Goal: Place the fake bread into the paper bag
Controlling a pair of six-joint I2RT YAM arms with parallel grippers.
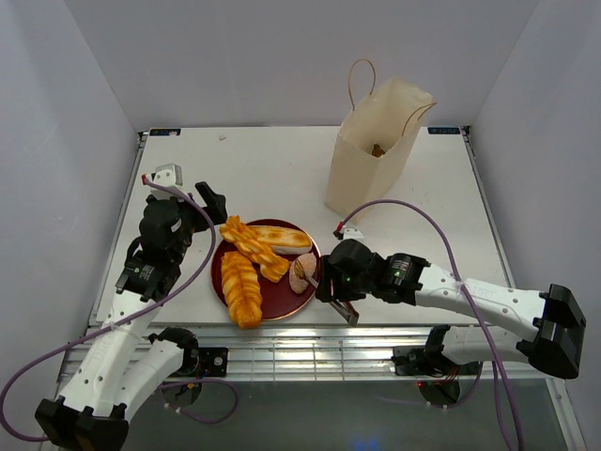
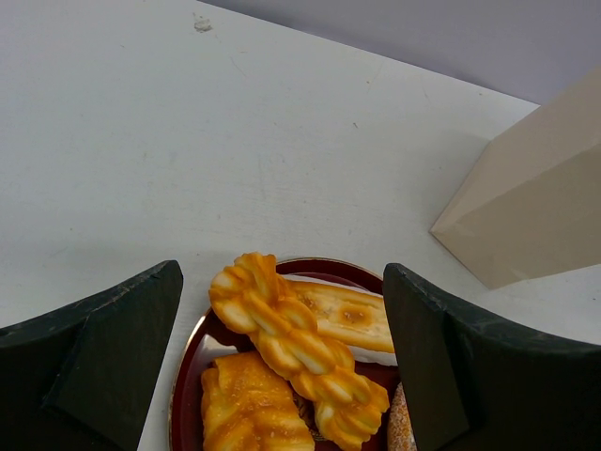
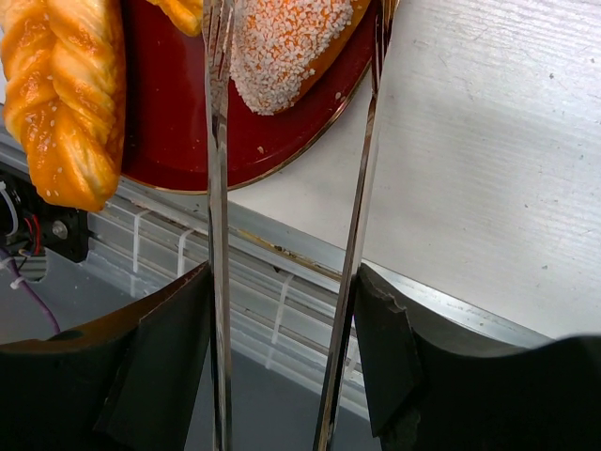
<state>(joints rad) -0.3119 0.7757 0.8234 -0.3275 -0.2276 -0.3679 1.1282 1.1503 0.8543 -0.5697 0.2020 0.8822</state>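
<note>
The right gripper [image 3: 282,310] grips metal tongs [image 3: 215,188] straddling the sugared bun [image 3: 282,42]; a weak squeeze could drop it short of the paper bag [image 1: 374,155]; the left gripper [image 1: 208,205] gapes wide, empty.

Fake bread [image 1: 241,289] on plate [image 1: 282,303], paper bag [image 1: 366,164] behind.

No word, brand or number can be read in any of the three views. A small blue strip [image 1: 164,132] at the far left corner of the white table [image 1: 282,160] and a matching blue strip [image 1: 446,130] at the far right corner are too small to make out. The tall cream-tan paper bag [image 1: 362,174] shows plain sides.
</note>
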